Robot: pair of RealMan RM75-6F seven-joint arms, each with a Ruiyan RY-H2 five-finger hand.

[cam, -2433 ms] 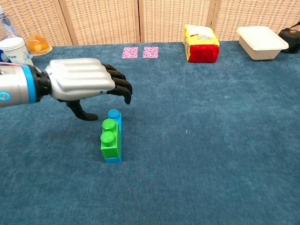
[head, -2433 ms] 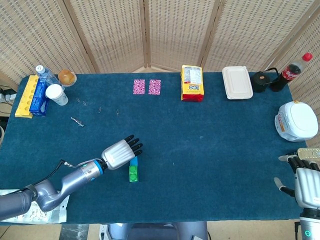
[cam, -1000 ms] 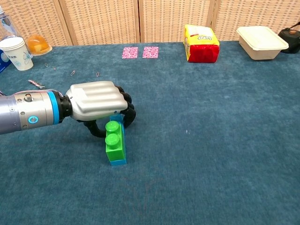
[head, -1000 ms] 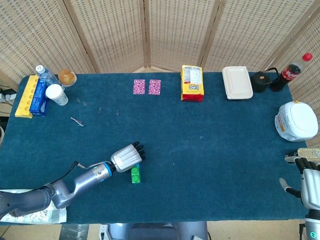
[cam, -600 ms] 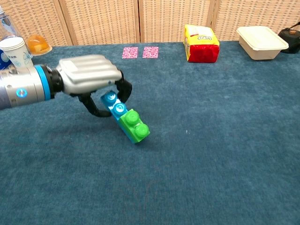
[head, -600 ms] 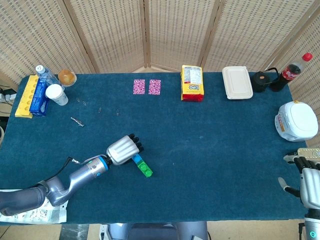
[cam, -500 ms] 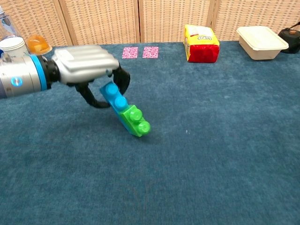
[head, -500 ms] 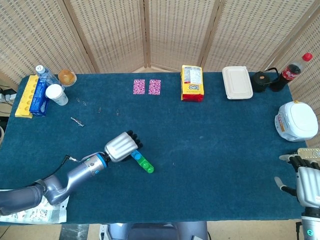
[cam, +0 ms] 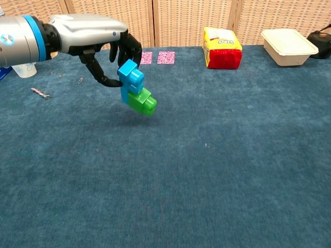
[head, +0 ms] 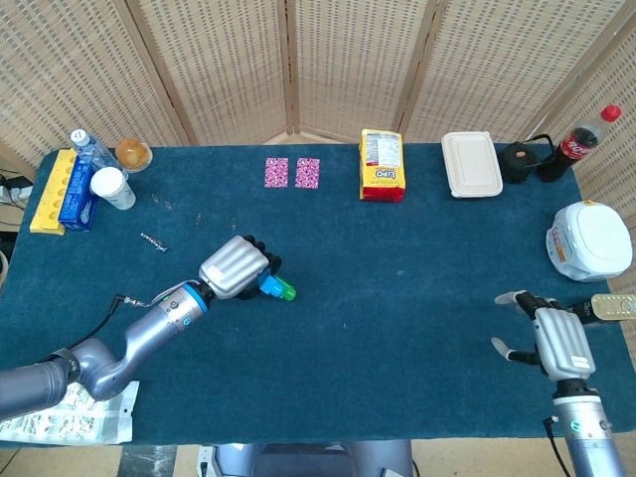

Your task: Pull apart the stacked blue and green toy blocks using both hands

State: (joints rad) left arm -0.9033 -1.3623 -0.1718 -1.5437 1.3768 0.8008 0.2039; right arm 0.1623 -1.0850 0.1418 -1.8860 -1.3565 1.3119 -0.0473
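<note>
My left hand [head: 238,267] [cam: 93,32] holds the stacked blocks in the air above the blue cloth. Its fingers grip the blue block [cam: 130,77] [head: 268,287], and the green block [cam: 141,101] [head: 286,292] hangs joined below it, tilted. In the head view the stack juts out to the right of the hand. My right hand [head: 556,341] hovers over the table's right front part, far from the blocks, its fingers apart and nothing in them. The chest view does not show it.
A yellow and red snack bag [head: 382,166] [cam: 222,48], a white lunch box [head: 471,164] [cam: 288,47], two pink patches [head: 292,172], a cola bottle [head: 584,140] and a white pot [head: 590,239] stand at the back and right. A paper cup [head: 111,187], boxes [head: 62,191] and small clips sit back left.
My left hand closed on the blue block, tipped the stack and lifted it off the cloth. My right hand came in from the right front corner over the table.
</note>
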